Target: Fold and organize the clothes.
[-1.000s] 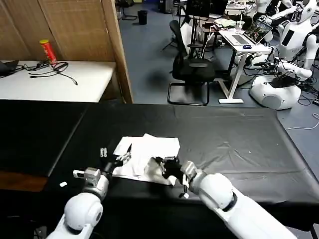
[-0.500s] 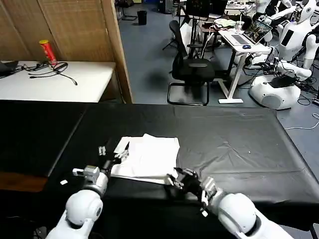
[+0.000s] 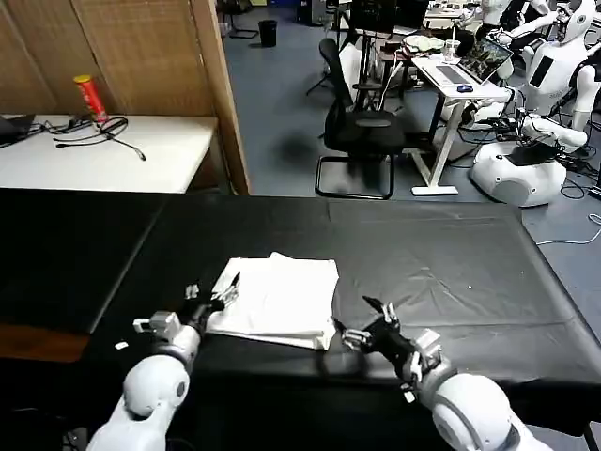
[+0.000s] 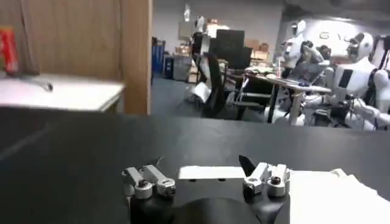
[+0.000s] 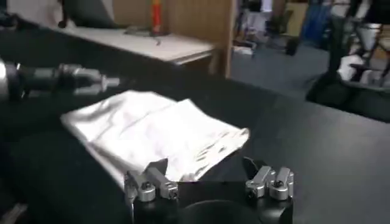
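Head view: folded T-shirt (image 3: 277,299) near-centre on black table (image 3: 451,263); left gripper (image 3: 214,299) at its left edge, right gripper (image 3: 368,329) just right, both spread, empty.
Wrist views: fingers apart, nothing held.
Judgement: fold looks finished; next, tidy placement.

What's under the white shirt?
The folded white T-shirt lies flat on the black table cover, which shows all around it. Whatever sits between its folded layers is covered. Both open grippers, left and right, sit beside it, not underneath.
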Controlling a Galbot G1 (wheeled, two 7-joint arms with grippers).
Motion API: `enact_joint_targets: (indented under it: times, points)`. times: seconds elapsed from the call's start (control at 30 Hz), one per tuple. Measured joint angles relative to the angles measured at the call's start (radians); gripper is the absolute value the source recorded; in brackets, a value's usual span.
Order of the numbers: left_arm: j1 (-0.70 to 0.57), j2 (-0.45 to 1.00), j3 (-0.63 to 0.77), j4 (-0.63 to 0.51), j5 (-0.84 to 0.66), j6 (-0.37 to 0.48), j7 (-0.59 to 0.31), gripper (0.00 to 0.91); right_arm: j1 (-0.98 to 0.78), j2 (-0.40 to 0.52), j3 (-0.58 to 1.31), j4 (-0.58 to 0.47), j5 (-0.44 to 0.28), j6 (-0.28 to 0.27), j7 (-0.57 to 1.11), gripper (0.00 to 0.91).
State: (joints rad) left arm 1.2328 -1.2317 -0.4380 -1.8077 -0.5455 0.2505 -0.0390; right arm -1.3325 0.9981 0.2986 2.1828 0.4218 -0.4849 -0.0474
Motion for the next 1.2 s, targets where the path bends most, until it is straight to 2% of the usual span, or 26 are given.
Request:
enact_joint_targets:
  times: [0.33,0.5,0.57,0.6,0.63,0.67,0.73,0.77,0.8,1.0,1.2]
  points:
    - [-0.023,0.000,-0.038,0.058,-0.271,0.059,0.030,0.878,-0.018,0.048,0.035,0.031,-0.003,0.009,0.007,0.878]
    - [-0.018,0.001,-0.045,0.066,-0.332,0.067,0.036,0.878,-0.016,0.056,0.038,0.033,-0.006,0.010,0.008,0.878]
    - [-0.018,0.000,-0.049,0.071,-0.357,0.069,0.038,0.770,-0.014,0.058,0.039,0.033,-0.006,0.010,0.009,0.878]
    - [-0.018,0.000,-0.050,0.073,-0.366,0.071,0.038,0.585,-0.014,0.059,0.039,0.033,-0.006,0.010,0.009,0.878]
    - [-0.018,0.000,-0.052,0.076,-0.378,0.072,0.039,0.517,-0.013,0.062,0.039,0.033,-0.007,0.011,0.009,0.878]
    - [-0.019,0.000,-0.056,0.080,-0.400,0.074,0.038,0.332,-0.013,0.063,0.039,0.033,-0.008,0.011,0.009,0.878]
    - [-0.021,-0.001,-0.062,0.087,-0.428,0.079,0.036,0.137,-0.014,0.066,0.038,0.033,-0.010,0.011,0.010,0.878]
    - [-0.022,-0.002,-0.065,0.090,-0.446,0.084,0.035,0.107,-0.014,0.067,0.038,0.033,-0.012,0.012,0.010,0.878]
    - [-0.023,-0.002,-0.067,0.093,-0.457,0.086,0.034,0.010,-0.014,0.068,0.038,0.033,-0.017,0.013,0.010,0.878]
    - [-0.022,0.002,-0.072,0.086,-0.463,0.092,0.030,0.000,-0.013,0.077,0.035,0.028,-0.034,0.018,0.009,0.878]
    - [-0.019,0.006,-0.068,0.061,-0.349,0.075,0.012,0.000,-0.019,0.089,0.046,0.019,-0.049,0.025,0.010,0.878]
